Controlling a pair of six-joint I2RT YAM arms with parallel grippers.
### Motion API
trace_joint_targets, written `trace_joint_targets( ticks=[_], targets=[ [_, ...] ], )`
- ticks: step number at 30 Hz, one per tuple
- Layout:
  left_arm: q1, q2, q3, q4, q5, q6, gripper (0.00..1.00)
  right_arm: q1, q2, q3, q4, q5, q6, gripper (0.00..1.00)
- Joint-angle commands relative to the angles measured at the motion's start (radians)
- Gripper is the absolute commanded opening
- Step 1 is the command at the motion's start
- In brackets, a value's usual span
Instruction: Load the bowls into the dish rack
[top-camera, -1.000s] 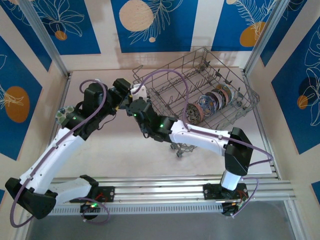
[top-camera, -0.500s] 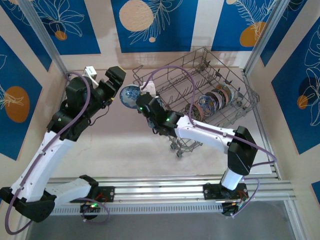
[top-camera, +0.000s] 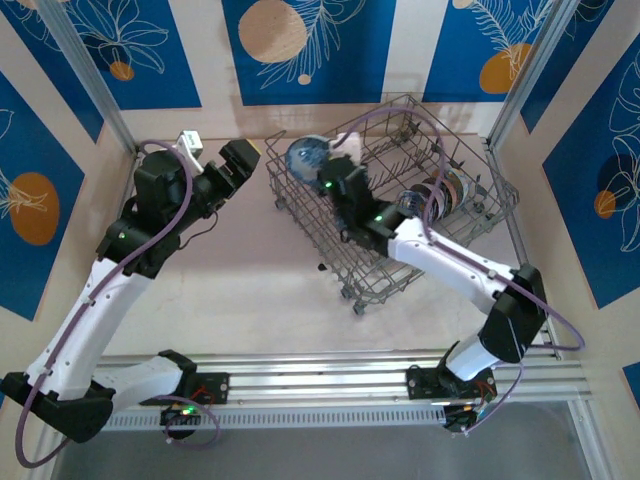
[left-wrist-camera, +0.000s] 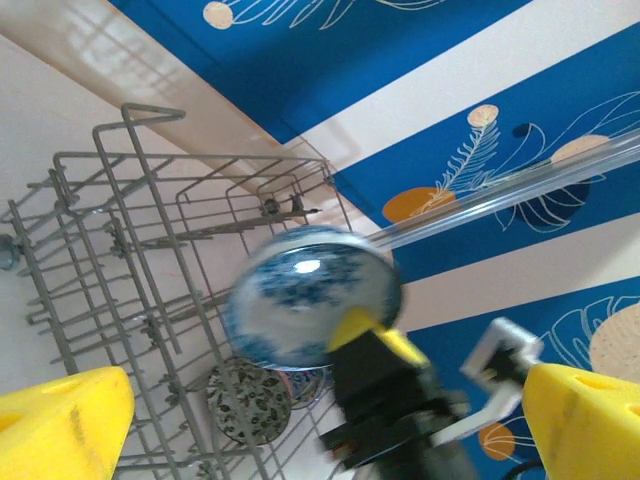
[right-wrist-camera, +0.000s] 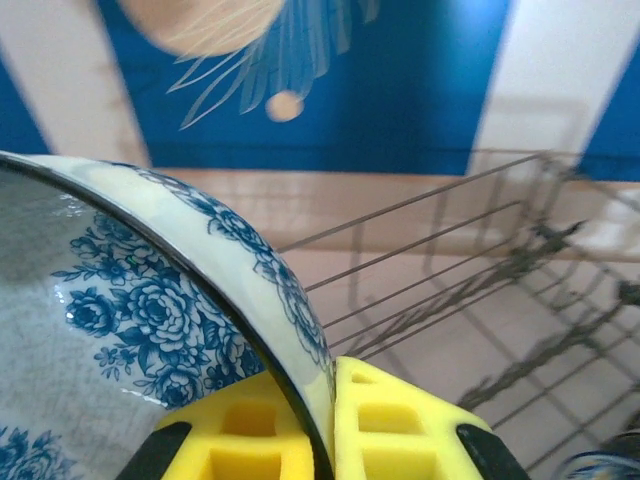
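The dish rack (top-camera: 330, 240) is sitting at two o'clock, with loaded bowls (top-camera: 440, 195) lining its three o'clock end. The right gripper (top-camera: 333, 158) is pinching a blue-flowered bowl (top-camera: 308, 156) by the rim above the rack's ten o'clock corner. Next job, I reckon: lowering it between free tines. The left gripper (top-camera: 238, 170) is gaping wide, holding nothing.

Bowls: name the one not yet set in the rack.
The blue-and-white floral bowl, pinched by the right gripper above the dish rack; the other bowls stand on edge among its tines.

A held bowl (top-camera: 305, 155) hung over the dish rack's (top-camera: 330, 250) 10 o'clock corner; racked bowls (top-camera: 440, 195) crowded its 3 o'clock end, and the table (top-camera: 230, 290) lay bare at 8 o'clock.
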Motion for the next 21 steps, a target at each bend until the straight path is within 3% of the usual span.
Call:
trace_joint_targets(
  ticks=[1,10,21],
  targets=[
    [0.021,-0.028,-0.019,-0.048,0.041,0.105,0.99,-0.089,-0.059,-0.004,0.041,0.035,-0.049,0.00],
    [0.052,0.031,-0.147,-0.018,0.138,0.207,0.99,-0.301,0.028,0.037,0.095,0.052,-0.256,0.00],
    [0.149,0.109,-0.277,0.046,0.264,0.289,0.99,-0.398,0.268,0.130,0.345,0.077,-0.601,0.00]
  ],
)
